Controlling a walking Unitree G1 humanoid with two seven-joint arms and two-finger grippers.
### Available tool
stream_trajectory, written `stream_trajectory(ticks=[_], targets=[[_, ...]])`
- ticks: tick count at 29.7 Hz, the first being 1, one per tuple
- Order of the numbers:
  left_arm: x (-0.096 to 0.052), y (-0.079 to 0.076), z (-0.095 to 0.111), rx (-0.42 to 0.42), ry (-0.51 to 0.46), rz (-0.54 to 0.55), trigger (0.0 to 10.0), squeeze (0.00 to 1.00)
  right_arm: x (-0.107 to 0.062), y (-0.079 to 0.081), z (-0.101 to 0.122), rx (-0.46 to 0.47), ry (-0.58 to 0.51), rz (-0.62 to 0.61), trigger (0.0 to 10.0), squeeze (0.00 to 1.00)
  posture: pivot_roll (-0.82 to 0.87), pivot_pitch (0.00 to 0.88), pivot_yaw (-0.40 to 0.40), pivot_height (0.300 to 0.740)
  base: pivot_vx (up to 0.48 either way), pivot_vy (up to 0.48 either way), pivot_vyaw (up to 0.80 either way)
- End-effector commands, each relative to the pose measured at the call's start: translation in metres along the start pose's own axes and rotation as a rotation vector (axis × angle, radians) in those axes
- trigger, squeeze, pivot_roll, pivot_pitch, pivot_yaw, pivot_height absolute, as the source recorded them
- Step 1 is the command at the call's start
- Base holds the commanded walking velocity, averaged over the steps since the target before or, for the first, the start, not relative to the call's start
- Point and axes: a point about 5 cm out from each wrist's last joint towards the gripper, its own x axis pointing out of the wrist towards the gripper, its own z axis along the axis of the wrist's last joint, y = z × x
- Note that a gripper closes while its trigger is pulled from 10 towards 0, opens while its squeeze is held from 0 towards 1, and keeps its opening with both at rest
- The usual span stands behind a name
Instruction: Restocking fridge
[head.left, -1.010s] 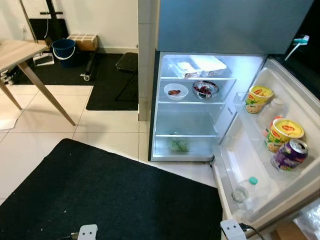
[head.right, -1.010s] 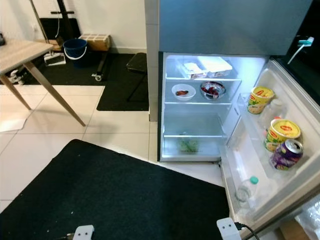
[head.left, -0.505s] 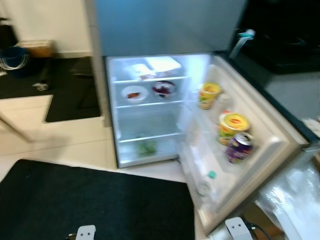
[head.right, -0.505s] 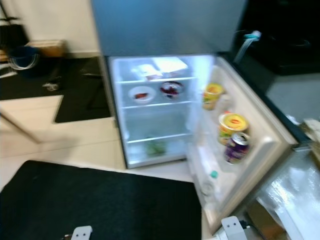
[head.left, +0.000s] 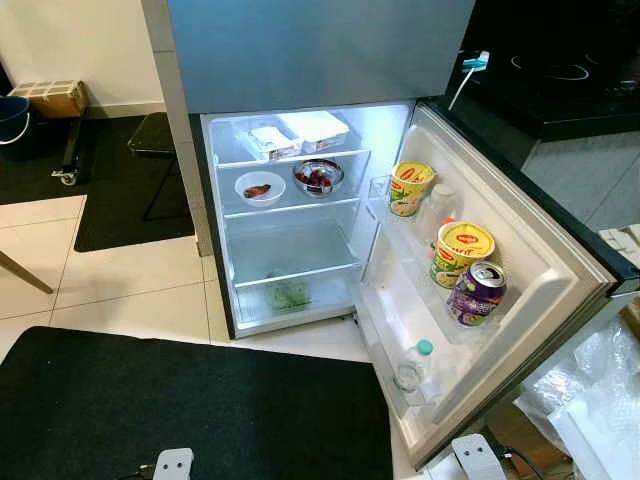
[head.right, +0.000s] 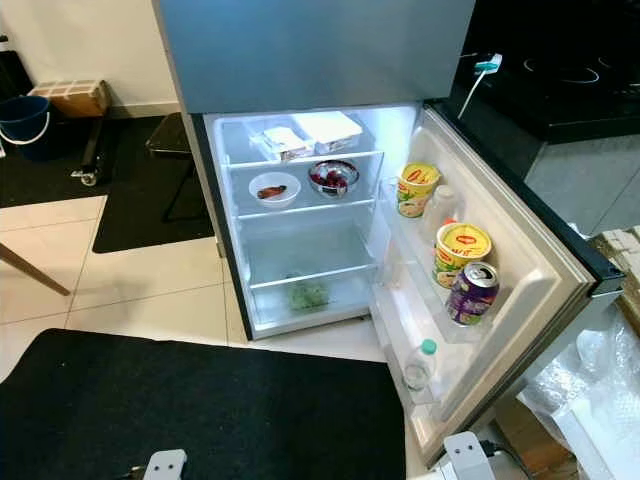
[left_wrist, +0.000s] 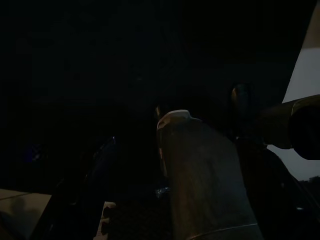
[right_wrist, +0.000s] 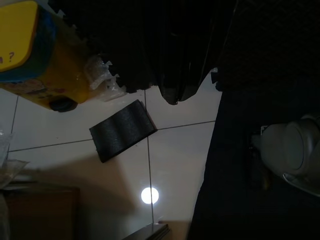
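The fridge (head.left: 300, 60) stands open, and its door (head.left: 530, 250) is swung out to the right. On the lit shelves sit two flat containers (head.left: 312, 128), a white bowl (head.left: 259, 187) and a metal bowl (head.left: 319, 177) of dark red food. Greens (head.left: 290, 295) lie in the bottom drawer. The door racks hold two yellow tubs (head.left: 411, 187) (head.left: 463, 250), a purple can (head.left: 477, 294) and a water bottle (head.left: 413, 365). Both arms hang down, with their white wrists (head.left: 173, 465) (head.left: 473, 458) at the picture's lower edge. The left wrist view is almost black.
A black mat (head.left: 180, 400) lies before the fridge, and another (head.left: 120, 190) is at the back left with a stool (head.left: 152, 135), a blue bucket (head.left: 10, 115) and a box (head.left: 45, 97). A dark counter (head.left: 560, 80) and plastic wrap (head.left: 600, 390) are right of the door. A yellow package (right_wrist: 35, 60) lies on the tiles.
The camera has swung to the right, so the fridge now sits further left in the picture and the counter has come into view. Nothing in the fridge has moved.
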Motion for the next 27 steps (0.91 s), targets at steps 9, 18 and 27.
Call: stream_trajectory(ticks=[9, 18, 27], targets=[[-0.001, -0.002, -0.007, -0.003, 0.019, -0.005, 10.0, 0.0, -0.001, -0.013, -0.003, -0.012, 0.024, -0.078, 10.0, 0.0, -0.05, 0.0, -0.026, 0.74, 0.0, -0.133, 0.0], [0.0, -0.005, -0.005, -0.004, 0.014, -0.012, 10.0, 0.0, -0.002, -0.017, -0.007, -0.021, 0.046, -0.108, 10.0, 0.0, -0.05, 0.0, -0.026, 0.74, 0.0, -0.142, 0.0], [0.0, -0.004, -0.005, -0.005, 0.013, -0.006, 10.0, 0.0, -0.002, -0.02, -0.008, -0.027, 0.054, -0.134, 10.0, 0.0, -0.05, 0.0, -0.026, 0.74, 0.0, 0.0, 0.0]])
